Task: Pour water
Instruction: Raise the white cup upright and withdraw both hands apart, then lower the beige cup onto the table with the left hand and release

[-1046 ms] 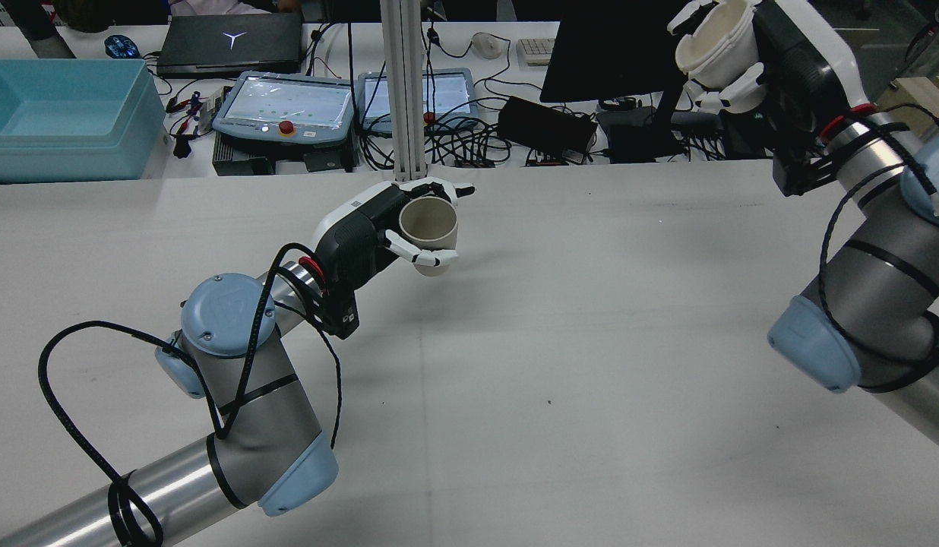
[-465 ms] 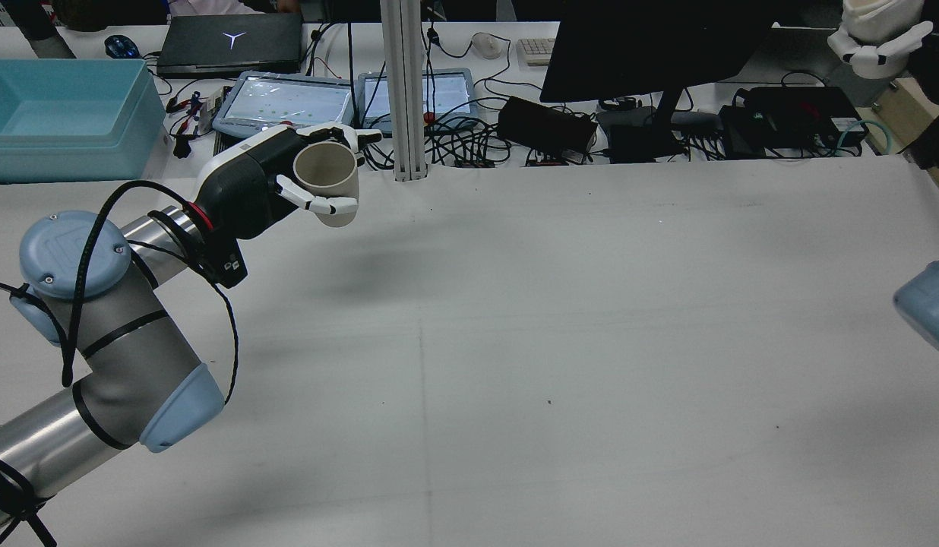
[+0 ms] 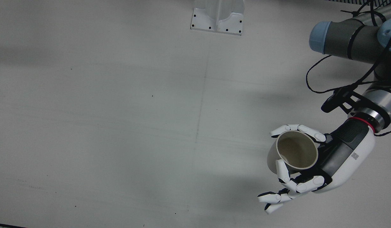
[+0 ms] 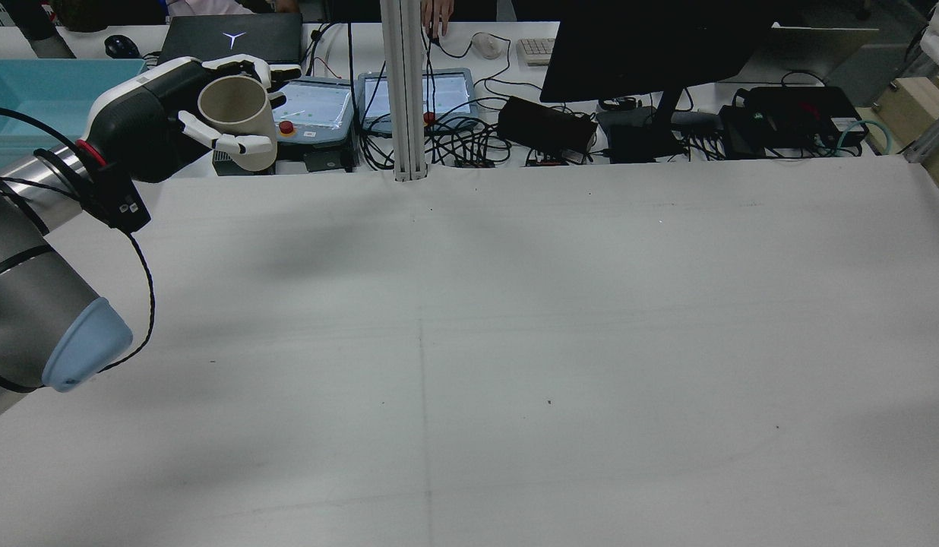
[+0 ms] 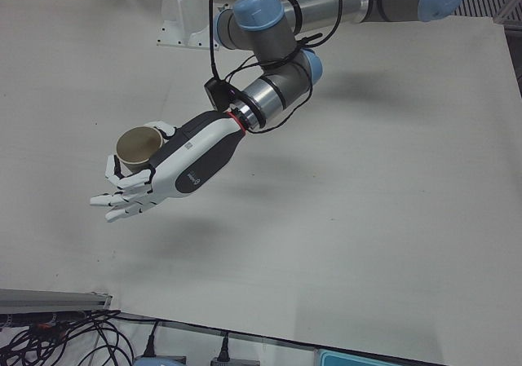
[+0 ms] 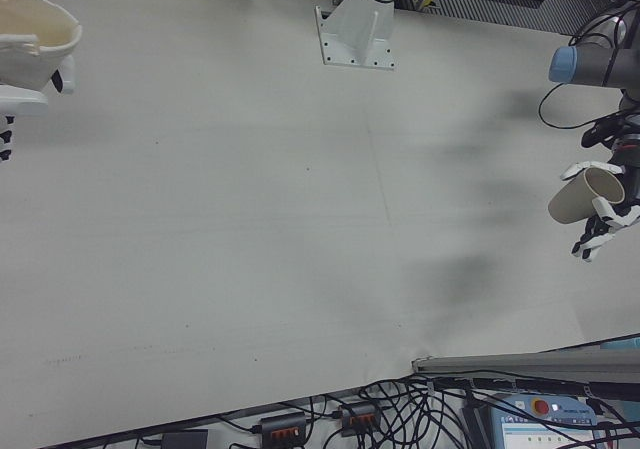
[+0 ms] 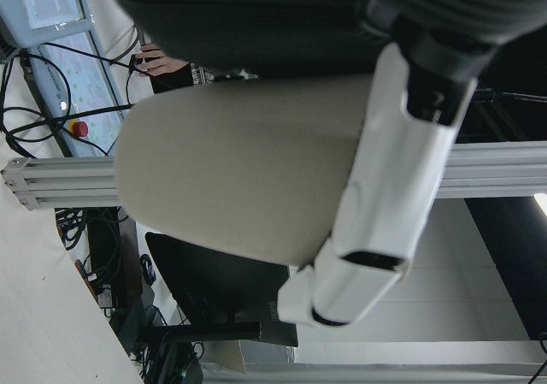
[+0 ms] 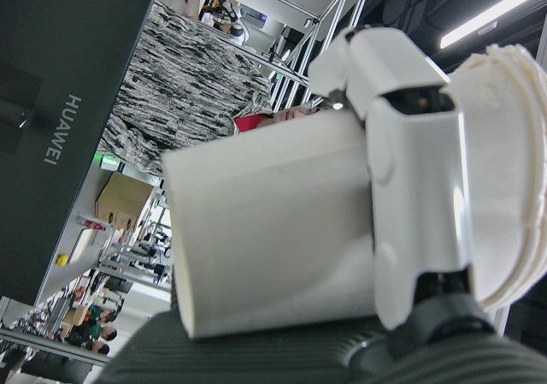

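Left robot hand (image 3: 312, 164) curls closed (held aloft); right robot hand (image 6: 12, 89) likewise.

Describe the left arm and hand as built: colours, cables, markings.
The left arm is silver metal tube with pale blue joint caps and black bands; a black cable loops along it. A red ring marks the wrist. The left hand has a black and white shell and white fingers.

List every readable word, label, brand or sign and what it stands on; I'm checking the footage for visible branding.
"HUAWEI": on the dark monitor back, running sideways in the right hand view.
A white Y-shaped logo, no letters: on the closed black laptop.
Small grey label on the left hand: too small to read.
Tablet screens: text too small to read.
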You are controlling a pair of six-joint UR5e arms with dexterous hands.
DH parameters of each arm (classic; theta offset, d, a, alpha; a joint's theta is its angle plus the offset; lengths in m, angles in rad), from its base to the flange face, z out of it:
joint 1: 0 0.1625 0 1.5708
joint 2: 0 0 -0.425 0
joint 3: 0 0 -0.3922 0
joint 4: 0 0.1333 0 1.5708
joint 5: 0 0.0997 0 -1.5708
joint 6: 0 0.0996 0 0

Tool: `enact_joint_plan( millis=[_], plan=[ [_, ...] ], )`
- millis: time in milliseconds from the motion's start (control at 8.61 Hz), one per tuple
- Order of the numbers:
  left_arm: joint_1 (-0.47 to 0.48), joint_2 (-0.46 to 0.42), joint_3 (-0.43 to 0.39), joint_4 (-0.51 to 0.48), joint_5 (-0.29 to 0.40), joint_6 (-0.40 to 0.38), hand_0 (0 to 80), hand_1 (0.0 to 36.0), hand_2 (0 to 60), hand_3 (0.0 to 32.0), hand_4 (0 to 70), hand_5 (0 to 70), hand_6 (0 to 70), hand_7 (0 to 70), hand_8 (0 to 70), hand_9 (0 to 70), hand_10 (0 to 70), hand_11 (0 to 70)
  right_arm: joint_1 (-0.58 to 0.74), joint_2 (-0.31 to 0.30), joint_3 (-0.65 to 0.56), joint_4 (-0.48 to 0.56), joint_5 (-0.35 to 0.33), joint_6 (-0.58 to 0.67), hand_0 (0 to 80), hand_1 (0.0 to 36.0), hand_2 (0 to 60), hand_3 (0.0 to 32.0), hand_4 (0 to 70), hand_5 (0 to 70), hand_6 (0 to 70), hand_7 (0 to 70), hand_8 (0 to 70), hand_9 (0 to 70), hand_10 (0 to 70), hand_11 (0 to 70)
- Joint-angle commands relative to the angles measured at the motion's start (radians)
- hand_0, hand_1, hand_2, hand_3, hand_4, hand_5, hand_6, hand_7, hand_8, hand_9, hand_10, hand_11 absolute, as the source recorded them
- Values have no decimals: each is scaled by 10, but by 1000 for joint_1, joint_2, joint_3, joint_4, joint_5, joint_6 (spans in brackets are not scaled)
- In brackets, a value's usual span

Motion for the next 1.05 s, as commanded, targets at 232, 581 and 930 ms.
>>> enact_joint_plan(
  millis=[232, 581, 930],
  plan=[
    [-100, 203, -74, -110, 66, -12, 800, 360, 600, 0, 378, 700, 200, 142, 123, 62, 64, 136, 21, -68, -189, 238, -18, 54, 800, 360, 600, 0, 345, 342, 700, 700, 700, 700, 567, 700],
    [-102, 289, -61, -188, 74, -18, 800, 360, 600, 0, 378, 700, 200, 142, 123, 61, 65, 137, 19, -80, -336, 387, -18, 54, 800, 360, 600, 0, 352, 343, 700, 700, 700, 700, 594, 700],
    [-100, 377, -1, -306, 73, -7, 800, 360, 600, 0, 378, 700, 199, 142, 124, 62, 67, 139, 10, -74, -565, 552, -15, 51, 800, 360, 600, 0, 360, 342, 700, 700, 700, 700, 595, 700]
  ],
)
